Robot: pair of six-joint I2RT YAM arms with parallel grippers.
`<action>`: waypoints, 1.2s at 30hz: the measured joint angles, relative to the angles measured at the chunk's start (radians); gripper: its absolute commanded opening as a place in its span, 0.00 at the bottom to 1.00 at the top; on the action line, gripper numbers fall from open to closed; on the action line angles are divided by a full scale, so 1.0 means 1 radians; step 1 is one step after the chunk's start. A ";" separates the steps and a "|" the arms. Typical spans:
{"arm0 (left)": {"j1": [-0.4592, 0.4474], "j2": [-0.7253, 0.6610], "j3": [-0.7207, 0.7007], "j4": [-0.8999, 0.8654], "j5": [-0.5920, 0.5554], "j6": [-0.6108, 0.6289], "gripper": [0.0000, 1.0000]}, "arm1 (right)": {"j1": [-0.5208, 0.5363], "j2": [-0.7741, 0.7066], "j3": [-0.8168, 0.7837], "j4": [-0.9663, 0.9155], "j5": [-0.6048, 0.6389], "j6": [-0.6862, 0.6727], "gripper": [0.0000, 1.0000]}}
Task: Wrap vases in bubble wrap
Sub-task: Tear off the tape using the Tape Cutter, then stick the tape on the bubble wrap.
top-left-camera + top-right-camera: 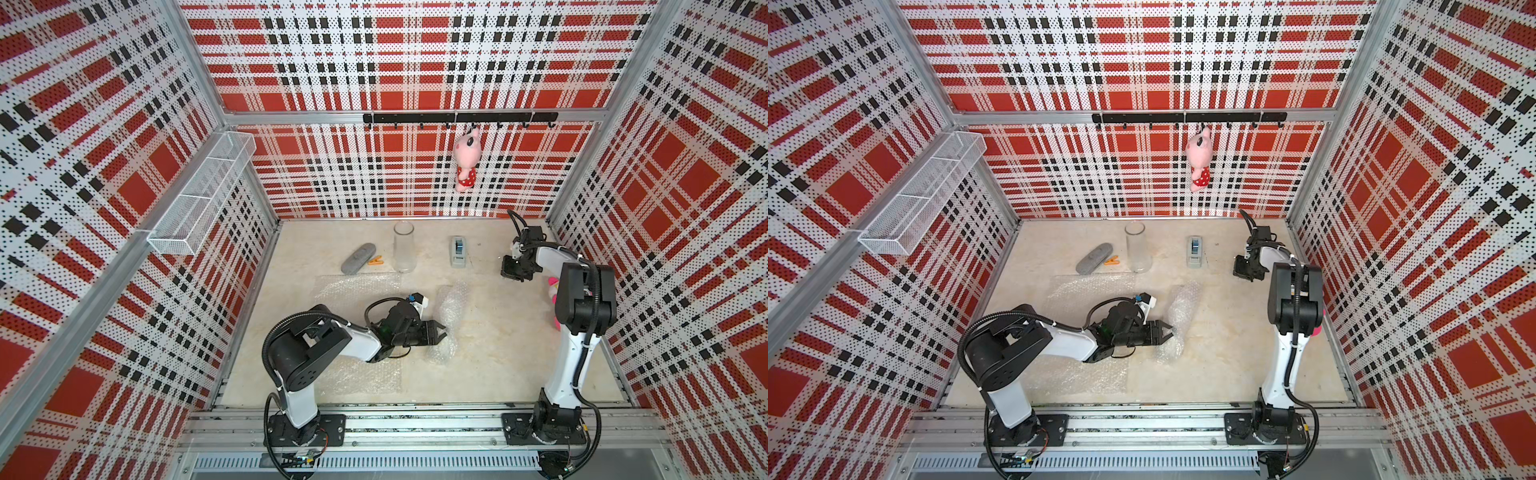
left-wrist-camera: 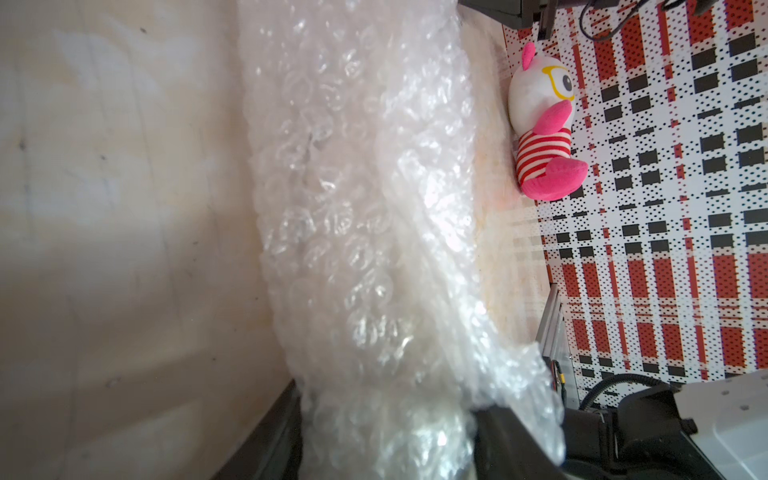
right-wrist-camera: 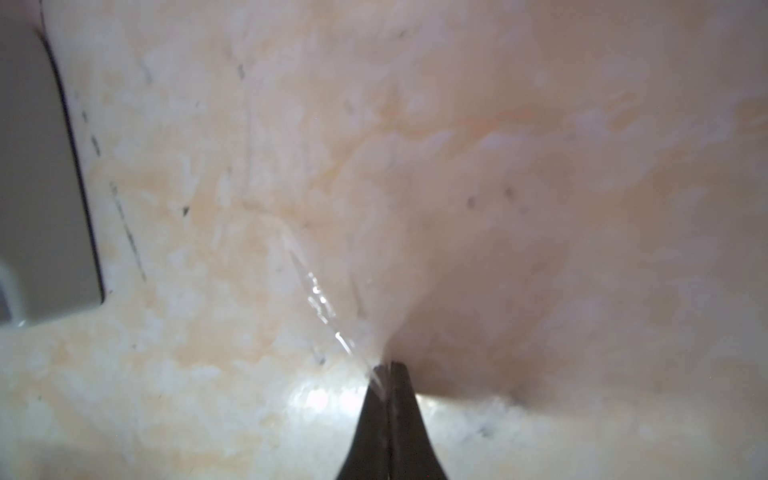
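Your left jaws clamp the wrap roll (image 1: 451, 309) mid-bench, likely so it can't unroll; right jaws pinch clear tape (image 3: 320, 299) by the dispenser (image 1: 458, 251), ready to seal. Glass vase (image 1: 404, 247) waits, far edge.

Mid-frame, my left hand (image 1: 443, 332) clasps the bubble wrap roll (image 1: 451, 307); the glass vase (image 1: 404, 247) stands upright higher in the frame.

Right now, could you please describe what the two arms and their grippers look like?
The left arm and right arm have white links joined by bulky black joints, on black base plates. Black corrugated hoses loop along each. The left gripper and right gripper are black, with fingers tapering to narrow tips.
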 measured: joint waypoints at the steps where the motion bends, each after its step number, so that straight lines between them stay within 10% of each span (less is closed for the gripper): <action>1: 0.000 0.000 0.000 0.000 0.000 0.000 0.27 | 0.020 -0.015 -0.014 -0.009 -0.016 -0.001 0.00; 18: -0.001 0.015 0.019 -0.002 0.003 0.026 0.27 | 0.278 -0.460 -0.278 -0.031 -0.422 -0.017 0.00; 36: -0.004 0.014 0.032 -0.030 0.000 0.052 0.27 | 0.360 -0.514 -0.417 -0.151 -0.332 -0.031 0.00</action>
